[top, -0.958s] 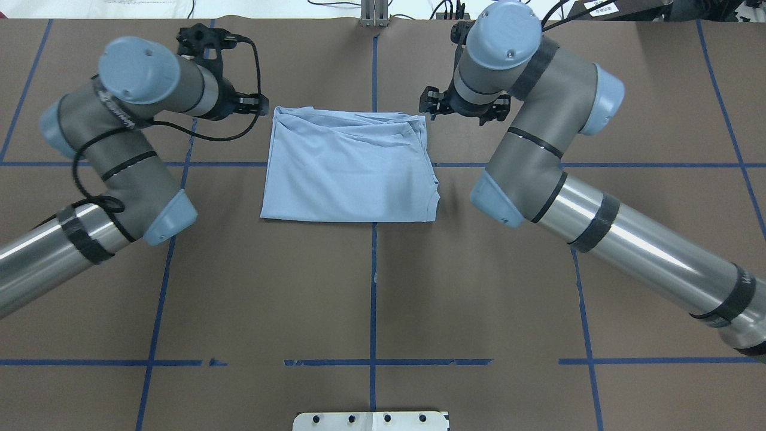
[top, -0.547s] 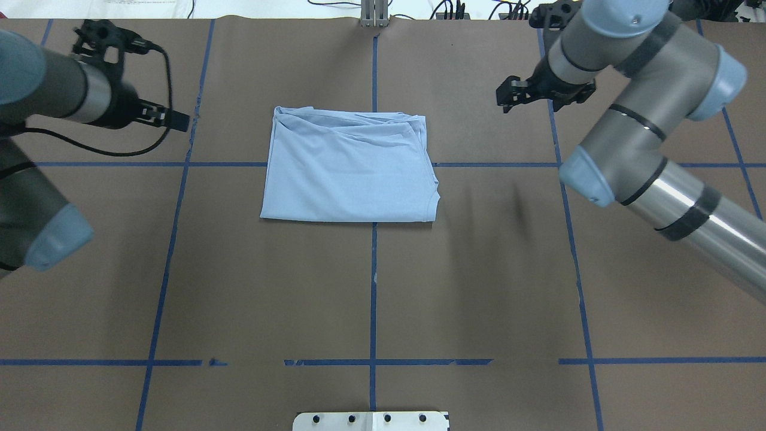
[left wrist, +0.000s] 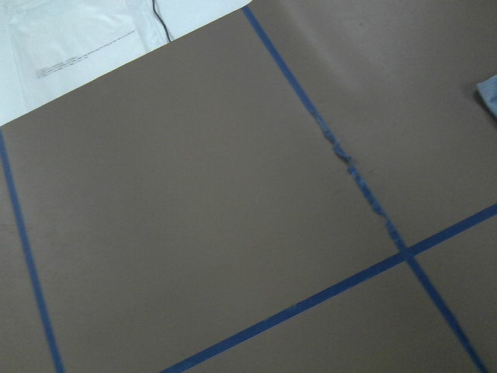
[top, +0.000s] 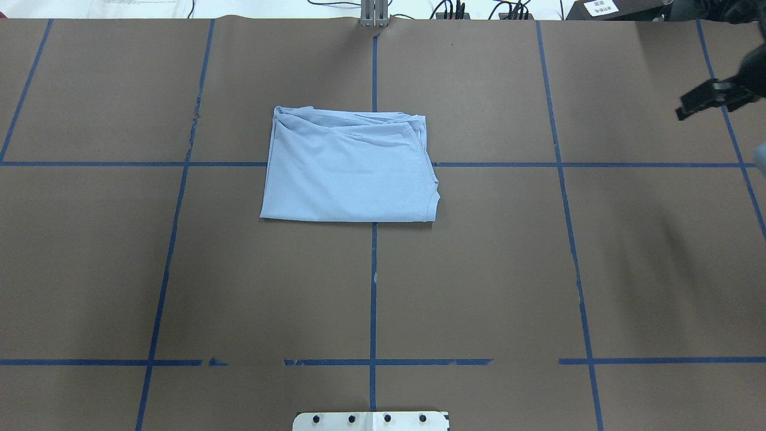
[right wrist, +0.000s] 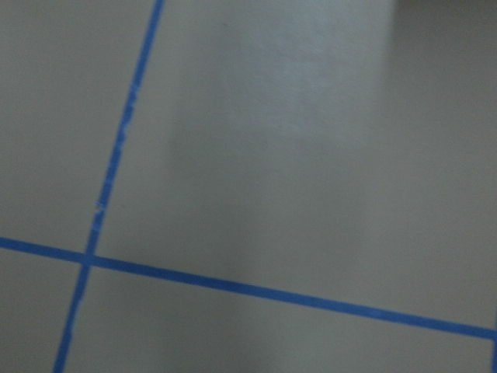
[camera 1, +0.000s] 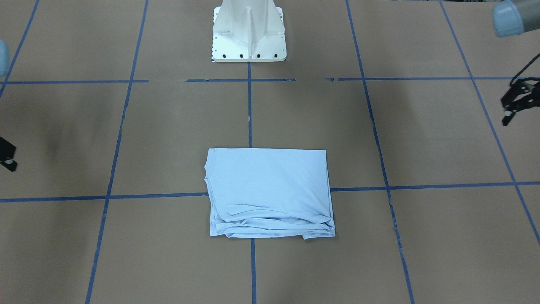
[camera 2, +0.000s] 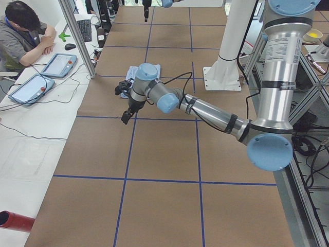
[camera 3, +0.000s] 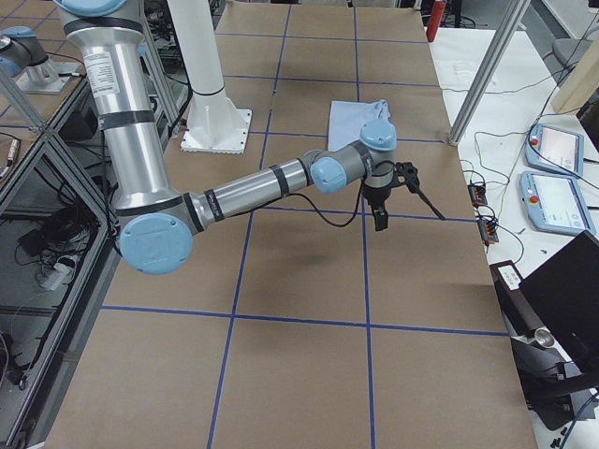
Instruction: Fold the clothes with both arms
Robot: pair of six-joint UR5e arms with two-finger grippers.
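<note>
Seemingly finished, the folded T-shirt [top: 350, 173] lies neat, so parking wide of it suits the left gripper [camera 1: 517, 100], jaws apart, and the right gripper [top: 707, 102], jaws also apart.

Left tool [camera 1: 514, 104] swung outward; right tool [top: 699, 103] too.

Open table [top: 479, 287] rings the folded T-shirt [top: 350, 173] (left claw [camera 1: 512, 109], right claw [top: 697, 106] both well apart).
</note>
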